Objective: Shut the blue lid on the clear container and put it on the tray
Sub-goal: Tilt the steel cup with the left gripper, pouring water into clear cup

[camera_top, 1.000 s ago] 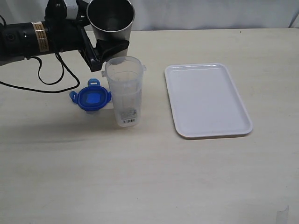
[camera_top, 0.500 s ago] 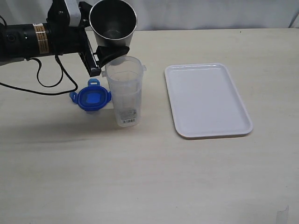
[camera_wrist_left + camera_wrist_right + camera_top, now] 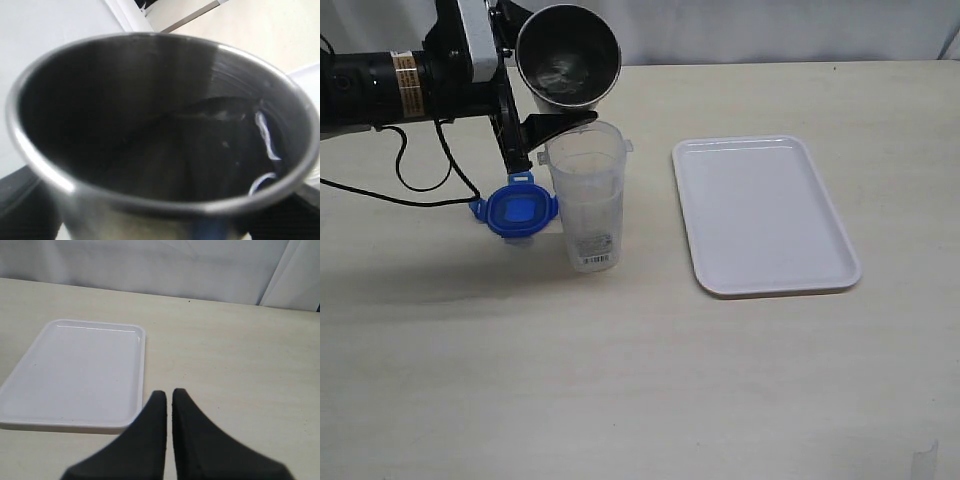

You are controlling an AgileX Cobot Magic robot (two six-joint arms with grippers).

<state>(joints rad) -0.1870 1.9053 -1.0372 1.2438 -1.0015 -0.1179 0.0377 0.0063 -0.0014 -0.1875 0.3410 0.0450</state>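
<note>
Setting: a robot test bench in a lab-like room, not a lived-in home or kitchen.
Surface: one wide, pale wood-grain table [image 3: 640, 380] fills most of the exterior view and carries only a few props.
Backdrop: plain white cloth [image 3: 770, 30] hangs along the top edge of the frame; its folds also show in the right wrist view.
Machinery: a black robot arm [image 3: 380, 85] with a yellow label reaches in from the upper left, its loose black cable [image 3: 410, 197] trailing on the table.
Props: a steel cup [image 3: 568, 52], clear container [image 3: 585, 195], blue lid [image 3: 518, 213] and white tray [image 3: 765, 215], household plasticware with no kitchen fittings around it.
</note>
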